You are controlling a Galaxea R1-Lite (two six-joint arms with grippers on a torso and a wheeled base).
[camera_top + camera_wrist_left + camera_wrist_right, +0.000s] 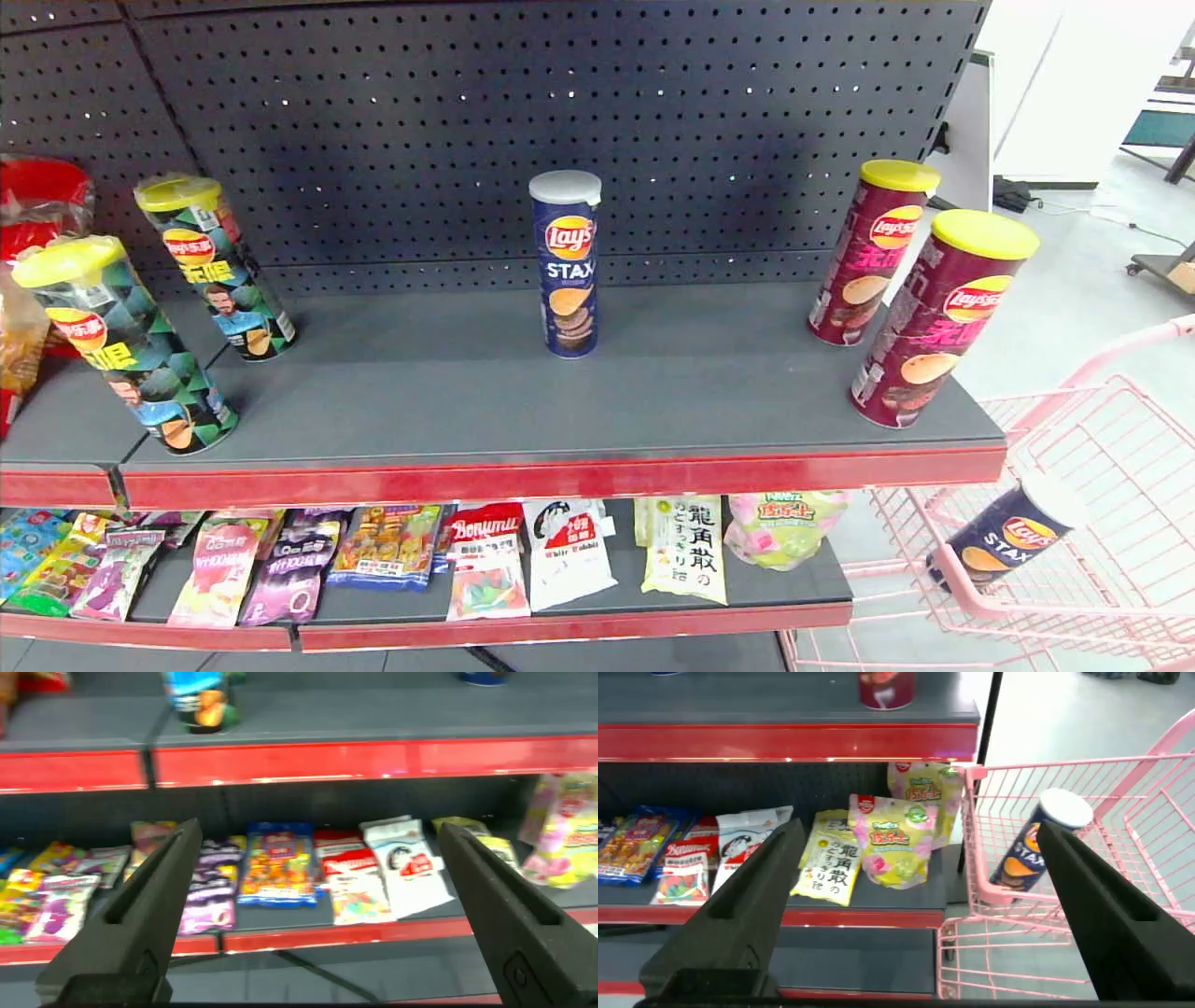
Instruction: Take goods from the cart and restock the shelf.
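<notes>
A: Head view?
B: Blue chip can leans inside pink cart, beside shelf.
A: Left wrist?
B: Left gripper spread wide, empty.
A: Right wrist?
B: Right gripper spread, empty, facing can. Probably light, stiff, slick; grab mid-body.

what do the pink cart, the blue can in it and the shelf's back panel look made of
Pink cart: looks like coated metal wire, an open grid with glossy pink finish. Blue can: probably printed cardboard tube with a pale plastic lid. Back panel: likely painted sheet metal, matte dark, punched with regular holes.
</notes>
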